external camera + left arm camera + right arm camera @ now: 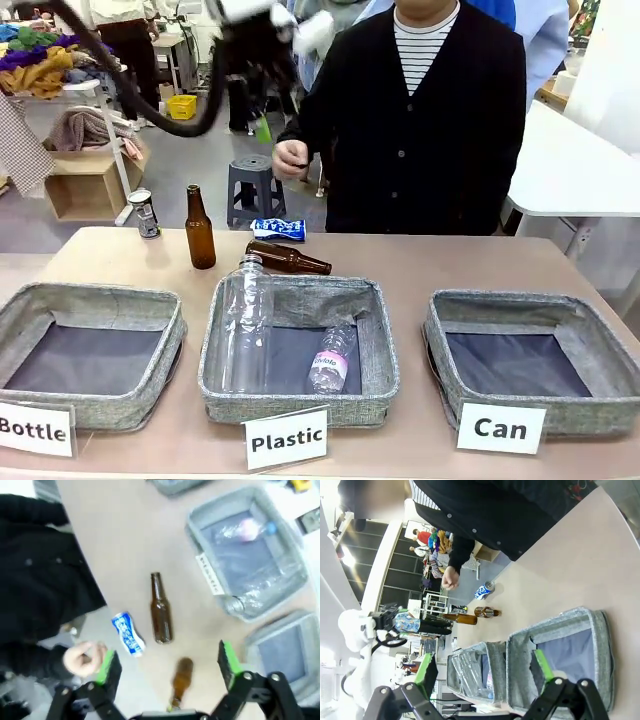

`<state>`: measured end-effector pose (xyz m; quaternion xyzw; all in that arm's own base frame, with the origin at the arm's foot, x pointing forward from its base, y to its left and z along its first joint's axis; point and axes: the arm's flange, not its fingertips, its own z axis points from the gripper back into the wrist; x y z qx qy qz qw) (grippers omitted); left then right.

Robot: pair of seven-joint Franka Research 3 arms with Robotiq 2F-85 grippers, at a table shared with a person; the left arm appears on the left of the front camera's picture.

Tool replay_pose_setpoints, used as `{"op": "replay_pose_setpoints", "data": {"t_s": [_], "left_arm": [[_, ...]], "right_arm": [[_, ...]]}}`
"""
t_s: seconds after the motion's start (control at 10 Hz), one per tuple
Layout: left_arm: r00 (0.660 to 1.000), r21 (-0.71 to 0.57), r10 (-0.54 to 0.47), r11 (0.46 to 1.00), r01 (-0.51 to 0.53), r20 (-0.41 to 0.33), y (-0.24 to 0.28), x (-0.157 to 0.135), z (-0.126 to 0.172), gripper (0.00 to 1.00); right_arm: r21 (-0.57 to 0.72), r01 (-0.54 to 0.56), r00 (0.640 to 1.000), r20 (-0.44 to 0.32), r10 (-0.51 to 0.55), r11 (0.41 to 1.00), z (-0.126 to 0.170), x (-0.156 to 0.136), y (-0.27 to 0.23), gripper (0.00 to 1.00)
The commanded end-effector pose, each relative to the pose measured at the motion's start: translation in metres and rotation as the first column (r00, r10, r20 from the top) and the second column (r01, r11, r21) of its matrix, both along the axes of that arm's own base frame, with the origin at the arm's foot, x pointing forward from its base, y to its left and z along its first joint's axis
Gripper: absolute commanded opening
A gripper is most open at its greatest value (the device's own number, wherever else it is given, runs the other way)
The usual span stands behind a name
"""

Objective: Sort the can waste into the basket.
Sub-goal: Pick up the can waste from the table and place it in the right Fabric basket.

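Left gripper (167, 656) spread wide, holding nothing, right gripper (484, 662) equally spread, empty, near basket (520, 655)

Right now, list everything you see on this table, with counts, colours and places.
Bottle basket: one, grey, left
Plastic basket: one, grey, middle
Can basket: one, grey, right
signs: three, white, before the baskets
blue can: one, blue-white, far edge, middle
dark can: one, black-silver, far left edge
upright brown bottle: one, brown, right of dark can
lying brown bottle: one, brown, behind Plastic basket
clear bottles: two, clear, in Plastic basket
person's hand: one, beyond far edge
left gripper: one, black, green pads, open, above table
right gripper: one, black, green pads, open, nearest Can basket
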<state>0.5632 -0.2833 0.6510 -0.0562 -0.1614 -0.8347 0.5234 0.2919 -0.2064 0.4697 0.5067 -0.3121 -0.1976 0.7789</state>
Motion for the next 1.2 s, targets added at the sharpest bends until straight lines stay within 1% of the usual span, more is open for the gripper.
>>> {"op": "replay_pose_setpoints", "data": {"t_s": [0.0, 0.1, 0.2, 0.3, 0.4, 0.5, 0.6, 0.8, 0.9, 1.0, 1.1], "left_arm": [[0.989, -0.198, 0.141, 0.972, -0.129, 0.05, 0.19, -0.166, 0.028, 1.0], [0.948, -0.323, 0.317, 0.899, -0.294, 0.019, 0.26, -0.187, 0.042, 1.0], [0.846, -0.418, 0.527, 0.754, -0.506, -0.074, 0.319, -0.201, 0.035, 1.0], [0.734, -0.49, 0.657, 0.59, -0.642, -0.171, 0.374, -0.212, 0.014, 1.0], [0.646, -0.531, 0.71, 0.446, -0.721, -0.281, 0.419, -0.225, -0.014, 1.0], [0.615, -0.574, 0.704, 0.355, -0.738, -0.356, 0.456, -0.237, -0.048, 1.0], [0.605, -0.608, 0.681, 0.289, -0.74, -0.412, 0.484, -0.252, -0.082, 1.0], [0.58, -0.637, 0.66, 0.194, -0.746, -0.477, 0.512, -0.274, -0.131, 1.0], [0.587, -0.656, 0.653, 0.178, -0.733, -0.479, 0.522, -0.275, -0.146, 1.0], [0.586, -0.664, 0.657, 0.17, -0.728, -0.475, 0.529, -0.273, -0.156, 1.0], [0.588, -0.666, 0.661, 0.176, -0.725, -0.465, 0.53, -0.274, -0.161, 1.0]], "right_arm": [[0.003, 0.0, 0.999, 0.043, -0.001, 1.0, 0.0, 0.004, 0.0, 1.0], [0.003, 0.0, 0.999, 0.043, -0.001, 1.0, 0.0, 0.004, 0.0, 1.0], [0.003, 0.0, 0.999, 0.043, -0.001, 1.0, 0.0, 0.004, 0.0, 1.0], [0.003, 0.0, 0.999, 0.043, -0.001, 1.0, 0.0, 0.004, 0.0, 1.0], [0.003, 0.0, 0.999, 0.043, -0.001, 1.0, 0.0, 0.004, 0.0, 1.0], [0.003, 0.0, 0.999, 0.043, -0.001, 1.0, 0.0, 0.004, 0.0, 1.0], [0.003, 0.0, 0.999, 0.043, -0.001, 1.0, 0.0, 0.004, 0.0, 1.0], [0.003, 0.0, 0.999, 0.043, -0.001, 1.0, 0.0, 0.004, 0.0, 1.0], [0.003, 0.0, 0.999, 0.043, -0.001, 1.0, 0.0, 0.004, 0.0, 1.0], [0.003, 0.0, 0.999, 0.043, -0.001, 1.0, 0.0, 0.004, 0.0, 1.0], [0.003, 0.0, 0.999, 0.043, -0.001, 1.0, 0.0, 0.004, 0.0, 1.0]]}}
